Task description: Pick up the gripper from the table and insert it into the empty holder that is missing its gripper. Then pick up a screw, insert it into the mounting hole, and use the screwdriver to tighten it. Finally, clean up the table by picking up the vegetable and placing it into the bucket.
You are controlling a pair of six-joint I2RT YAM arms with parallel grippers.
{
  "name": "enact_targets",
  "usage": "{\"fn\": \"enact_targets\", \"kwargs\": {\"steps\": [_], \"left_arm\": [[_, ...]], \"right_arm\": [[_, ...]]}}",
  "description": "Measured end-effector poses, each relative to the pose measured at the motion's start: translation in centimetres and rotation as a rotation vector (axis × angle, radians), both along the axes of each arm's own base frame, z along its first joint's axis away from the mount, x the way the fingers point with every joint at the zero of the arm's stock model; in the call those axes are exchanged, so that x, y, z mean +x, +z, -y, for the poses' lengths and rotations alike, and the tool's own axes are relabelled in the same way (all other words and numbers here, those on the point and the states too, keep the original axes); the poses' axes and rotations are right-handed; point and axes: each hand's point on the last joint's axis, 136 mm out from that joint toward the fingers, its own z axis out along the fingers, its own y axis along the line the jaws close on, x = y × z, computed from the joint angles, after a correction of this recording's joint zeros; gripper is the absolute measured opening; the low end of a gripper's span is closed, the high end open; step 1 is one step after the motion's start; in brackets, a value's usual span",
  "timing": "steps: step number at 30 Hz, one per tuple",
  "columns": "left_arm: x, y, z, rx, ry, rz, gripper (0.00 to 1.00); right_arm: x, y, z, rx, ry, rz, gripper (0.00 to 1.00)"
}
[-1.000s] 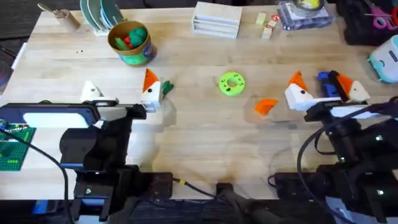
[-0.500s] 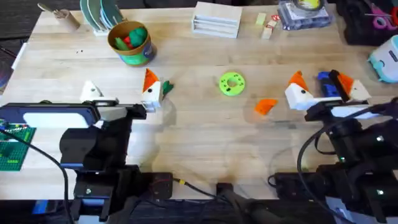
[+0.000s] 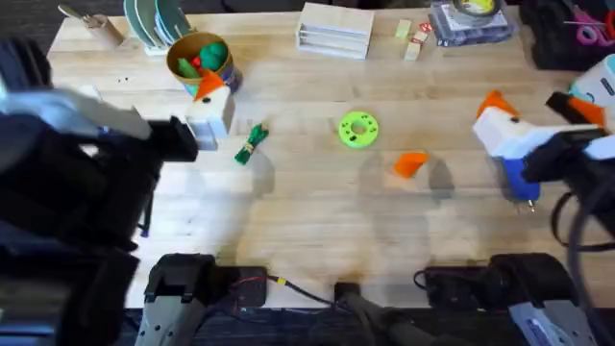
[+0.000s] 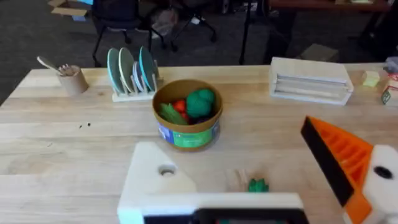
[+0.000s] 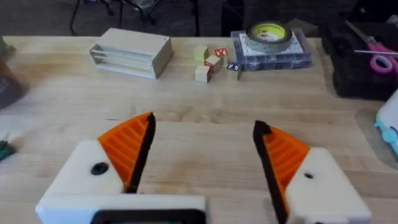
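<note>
Overhead view: one loose orange gripper (image 3: 410,164) lies on the table (image 3: 307,221) right of centre, near one green disc (image 3: 357,129). One vegetable (image 3: 252,144) lies left of centre; one bucket (image 3: 200,65) stands upper left. One blue screwdriver (image 3: 516,180) lies at right. Left gripper (image 4: 273,180): spread wide, empty, one pad-less white holder (image 4: 155,180) and one orange pad. Right gripper (image 5: 199,165): spread wide, empty, two orange pads.

Black arms, white jaws, orange ribbed pads (image 5: 127,149)
</note>
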Motion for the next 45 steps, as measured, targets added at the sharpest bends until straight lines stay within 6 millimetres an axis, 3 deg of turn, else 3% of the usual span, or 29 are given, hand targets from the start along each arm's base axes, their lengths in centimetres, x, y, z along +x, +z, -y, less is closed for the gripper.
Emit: {"fn": "enact_targets", "kwargs": {"steps": [5,10,20,23,29,36,38,43,44,45], "left_arm": [[0.9,0.9,0.3,0.029,-0.024,-0.169,0.993],[1.5,0.1,1.0,0.048,-0.077,-0.322,0.993],[1.3,-4.6,1.4,0.031,-0.105,-0.544,0.993],[0.6,-7.2,1.4,0.028,-0.112,-0.676,0.994],[2.7,-9.7,3.1,0.056,-0.176,-0.750,0.995],[2.9,-14.6,5.0,0.109,-0.261,-0.930,0.988],[2.7,-15.7,5.3,0.120,-0.277,-0.972,0.882],[2.6,-16.6,6.3,0.139,-0.312,-0.997,0.144],[2.6,-16.5,6.6,0.147,-0.323,-0.993,0.042],[2.6,-16.5,6.8,0.151,-0.332,-0.991,0.011]], "right_arm": [[0.2,3.9,-0.1,0.001,0.004,-0.034,0.992],[0.6,5.9,-0.1,0.002,0.007,-0.049,0.992],[0.4,5.3,-0.1,0.002,0.007,-0.079,0.992],[0.4,5.2,-0.1,0.002,0.007,-0.084,0.992],[0.4,5.2,-0.1,0.002,0.007,-0.086,0.992],[0.4,5.2,-0.1,0.002,0.007,-0.086,0.992],[0.4,5.1,-0.1,0.002,0.007,-0.087,0.991],[0.3,5.1,-0.1,0.002,0.006,-0.090,0.992],[0.3,5.0,-0.1,0.002,0.006,-0.093,0.992],[0.3,4.9,-0.1,0.002,0.007,-0.098,0.992]]}}
